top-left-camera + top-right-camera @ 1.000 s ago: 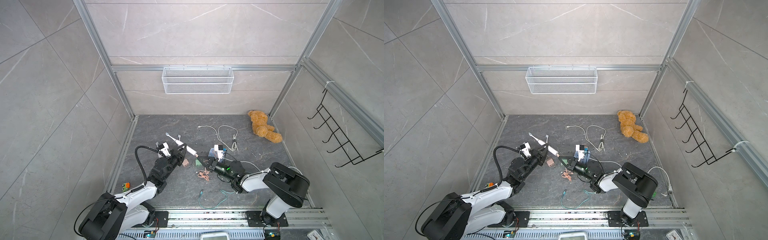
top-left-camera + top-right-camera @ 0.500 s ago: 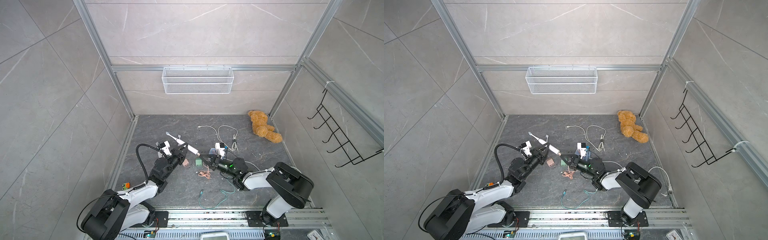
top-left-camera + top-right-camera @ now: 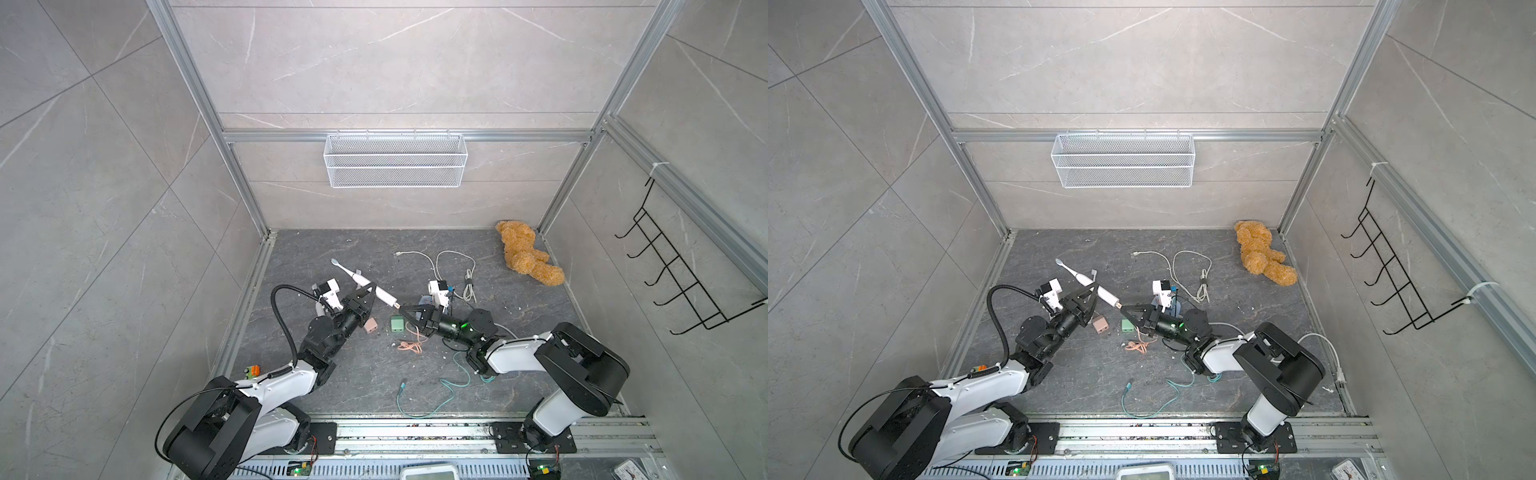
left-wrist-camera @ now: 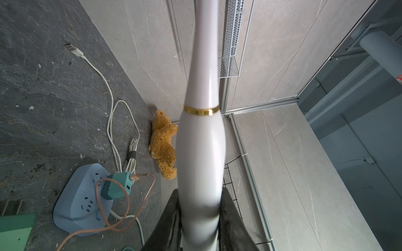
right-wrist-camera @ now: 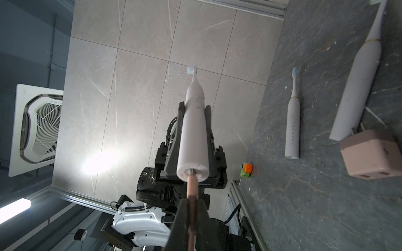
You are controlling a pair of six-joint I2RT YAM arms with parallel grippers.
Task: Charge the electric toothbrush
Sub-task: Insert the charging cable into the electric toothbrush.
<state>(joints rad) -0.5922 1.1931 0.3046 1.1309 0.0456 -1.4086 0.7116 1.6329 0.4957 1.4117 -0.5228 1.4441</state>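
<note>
The left gripper point(image 3: 371, 291) is clamped on the lower handle of a white electric toothbrush point(image 3: 384, 297). It holds the brush in the air above the dark grey stone-look floor point(image 3: 519, 332), near the floor's middle. The brush is tilted close to level, with its head towards the far left corner and its flat base towards the right arm.

In the left wrist view the body point(image 4: 201, 152) is glossy white plastic. It swells at the grip and narrows past a thin gold band point(image 4: 201, 111) into a long slim neck. The right wrist view shows a small head of pale bristles point(image 5: 191, 70) and a round base with a port at its centre.

The right gripper point(image 5: 192, 203) is pinched shut on a salmon-pink charging plug point(image 5: 192, 184), whose metal tip sits at that port. Whether it is fully seated I cannot tell.

The salmon-pink cable point(image 4: 97, 195) runs from a teal charger block point(image 4: 116, 184). The block is plugged into a pale blue power strip point(image 4: 71, 208) on the floor.

A second white toothbrush point(image 5: 292, 126) and a third white toothbrush point(image 5: 356, 87) lie flat on the floor. The third lies just beside a pink cube-shaped block point(image 5: 372, 154).
</note>
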